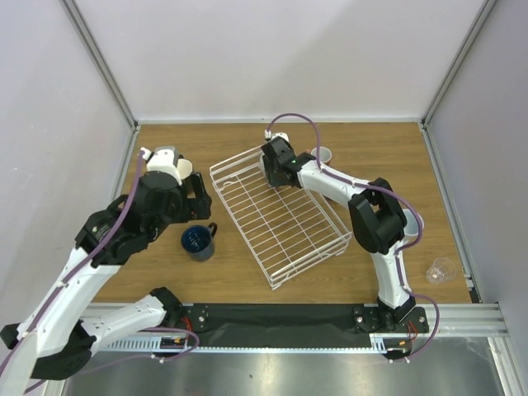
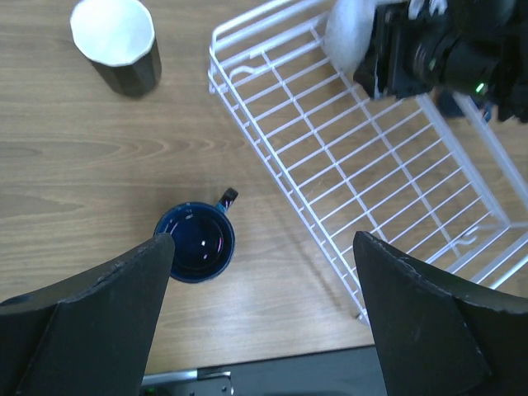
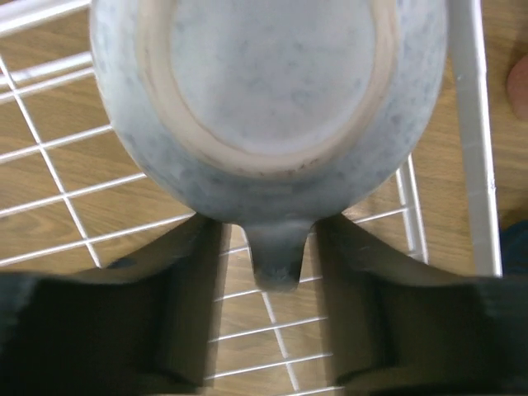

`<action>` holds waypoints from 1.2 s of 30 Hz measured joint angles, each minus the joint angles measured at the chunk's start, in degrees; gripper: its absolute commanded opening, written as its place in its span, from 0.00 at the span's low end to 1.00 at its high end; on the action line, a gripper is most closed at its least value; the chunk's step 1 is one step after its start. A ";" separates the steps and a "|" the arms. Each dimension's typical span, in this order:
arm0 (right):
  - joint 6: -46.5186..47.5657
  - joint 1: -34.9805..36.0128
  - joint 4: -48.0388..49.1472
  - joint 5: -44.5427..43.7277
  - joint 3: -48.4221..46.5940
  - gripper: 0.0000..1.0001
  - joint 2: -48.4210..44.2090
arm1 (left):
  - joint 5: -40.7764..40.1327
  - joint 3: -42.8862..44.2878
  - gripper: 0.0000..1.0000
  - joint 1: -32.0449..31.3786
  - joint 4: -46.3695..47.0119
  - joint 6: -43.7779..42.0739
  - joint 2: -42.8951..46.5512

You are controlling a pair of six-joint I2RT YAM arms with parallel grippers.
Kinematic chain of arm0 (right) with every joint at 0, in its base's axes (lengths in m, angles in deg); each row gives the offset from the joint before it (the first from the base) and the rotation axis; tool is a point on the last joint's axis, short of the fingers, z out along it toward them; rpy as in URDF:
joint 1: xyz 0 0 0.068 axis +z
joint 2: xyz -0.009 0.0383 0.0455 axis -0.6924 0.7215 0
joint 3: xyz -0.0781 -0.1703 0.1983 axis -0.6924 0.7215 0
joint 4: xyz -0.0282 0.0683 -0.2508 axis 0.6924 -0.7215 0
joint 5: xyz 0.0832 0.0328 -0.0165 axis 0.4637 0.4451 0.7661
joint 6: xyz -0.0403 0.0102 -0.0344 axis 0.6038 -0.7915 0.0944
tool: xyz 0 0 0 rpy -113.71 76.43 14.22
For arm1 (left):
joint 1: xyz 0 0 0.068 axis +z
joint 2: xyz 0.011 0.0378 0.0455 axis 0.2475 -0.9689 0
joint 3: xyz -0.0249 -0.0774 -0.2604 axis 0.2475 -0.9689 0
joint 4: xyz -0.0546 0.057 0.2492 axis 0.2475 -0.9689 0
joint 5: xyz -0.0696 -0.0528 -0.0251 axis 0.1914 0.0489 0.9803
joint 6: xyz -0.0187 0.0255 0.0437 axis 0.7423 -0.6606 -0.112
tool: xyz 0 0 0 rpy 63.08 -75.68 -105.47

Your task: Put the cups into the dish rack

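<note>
The white wire dish rack (image 1: 280, 219) lies slanted mid-table and also shows in the left wrist view (image 2: 388, 181). My right gripper (image 1: 276, 165) is over the rack's far corner. Its jaws stand on either side of the handle of an upside-down pale grey-blue mug (image 3: 264, 99), with a small gap on each side. My left gripper (image 2: 264, 239) is open and empty above bare table, between the rack and a navy blue mug (image 2: 195, 243), which also shows in the top view (image 1: 198, 242). A black mug with a white inside (image 2: 115, 41) stands far left.
A pale mug (image 1: 323, 155) stands behind the right arm by the rack's far side. A clear plastic cup (image 1: 441, 270) sits near the right edge. A salmon-pink sliver (image 3: 520, 82) shows just outside the rack wall. Walls close in the table on three sides.
</note>
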 measured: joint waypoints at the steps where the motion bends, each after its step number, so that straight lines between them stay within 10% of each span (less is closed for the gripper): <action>1: -0.35 0.00 0.20 -0.09 -0.09 0.67 -0.07 | 0.42 0.00 0.95 0.00 -0.55 0.09 -0.68; 14: -3.23 0.26 -5.57 2.14 -0.11 0.77 -9.97 | 4.70 -4.09 0.79 0.42 -6.05 6.69 -5.84; 36: -13.62 -2.25 -34.25 9.14 18.78 0.77 -71.25 | 10.62 -21.51 0.75 5.95 7.28 7.39 -20.81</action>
